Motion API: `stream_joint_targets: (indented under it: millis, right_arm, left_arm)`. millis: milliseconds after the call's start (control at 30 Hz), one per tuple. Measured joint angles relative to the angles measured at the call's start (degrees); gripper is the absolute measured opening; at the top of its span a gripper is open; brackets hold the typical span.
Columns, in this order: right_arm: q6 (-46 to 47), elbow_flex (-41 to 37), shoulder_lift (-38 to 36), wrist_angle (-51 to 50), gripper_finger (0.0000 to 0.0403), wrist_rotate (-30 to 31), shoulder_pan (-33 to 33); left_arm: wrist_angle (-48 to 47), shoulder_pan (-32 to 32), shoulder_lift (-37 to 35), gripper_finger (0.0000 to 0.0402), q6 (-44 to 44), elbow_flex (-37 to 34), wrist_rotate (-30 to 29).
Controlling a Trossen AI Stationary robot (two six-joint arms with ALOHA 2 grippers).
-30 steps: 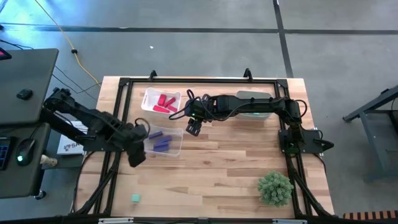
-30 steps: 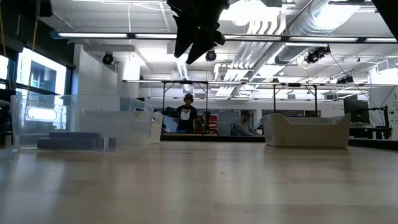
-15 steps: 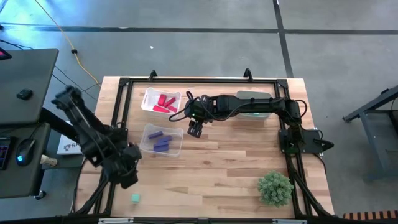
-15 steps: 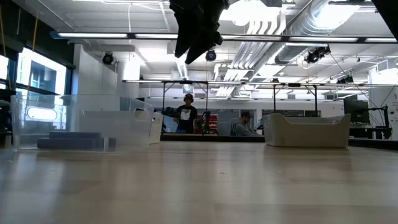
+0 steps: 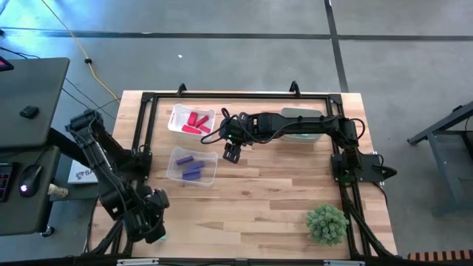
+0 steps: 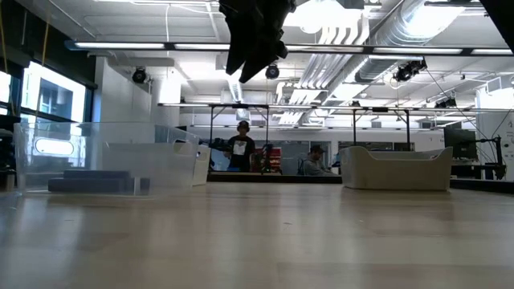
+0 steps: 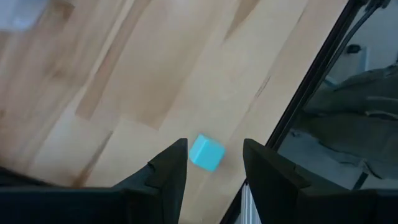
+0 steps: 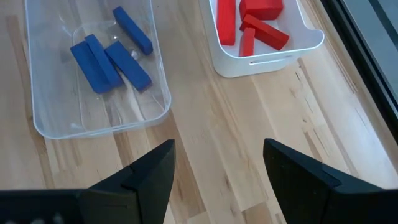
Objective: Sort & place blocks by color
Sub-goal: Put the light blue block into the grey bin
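Observation:
A teal cube [image 7: 206, 153] lies flat on the wood close to the table's near-left corner, beside the black frame rail. My left gripper [image 7: 214, 146] [image 5: 154, 227] hangs open above the cube, one finger on either side of it, touching nothing. Over the middle of the table my right gripper [image 5: 231, 153] [image 8: 217, 148] hovers open and holds nothing. Four purple blocks [image 8: 112, 56] lie in a clear bin [image 5: 209, 177]. Several red blocks [image 8: 252, 22] lie in a white bin [image 5: 177, 117].
A third, pale bin [image 5: 303, 133] stands at the back right, under the right arm. A bushy green plant ball [image 5: 327, 223] sits near the front right corner. A black frame [image 5: 140, 140] runs round the table's edges. Bare wood lies between the bins and the front edge.
My left gripper has swung from beside the clear bin toward the table's near-left corner and has come down. It now hangs over the teal cube, which has stayed where it was.

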Motion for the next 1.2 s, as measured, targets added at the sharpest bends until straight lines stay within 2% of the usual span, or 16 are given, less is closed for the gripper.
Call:
stream_joint_targets:
  millis: [433, 700, 967, 1200]
  right_arm:
    - [5.5, 0.0, 0.0, 0.0, 0.0233, 0.0, 0.0]
    - [9.7, 0.0, 0.0, 0.0, 0.0233, 0.5, 0.0]
    - [12.9, 0.0, 0.0, 0.1, 0.0233, 0.6, 0.0]
    - [14.5, 0.0, 0.0, 0.1, 0.0233, 0.5, 0.0]
  left_arm:
    - [0.2, -4.3, 3.1, 0.0145, -6.3, 0.0, 7.2]
    - [0.3, -6.5, 3.4, 0.0145, -9.4, 0.0, 7.2]
    - [0.4, -8.9, 3.4, 0.0145, -8.9, -0.1, 5.5]
    - [8.4, -10.9, 3.3, 0.0145, -3.1, -4.5, 3.9]
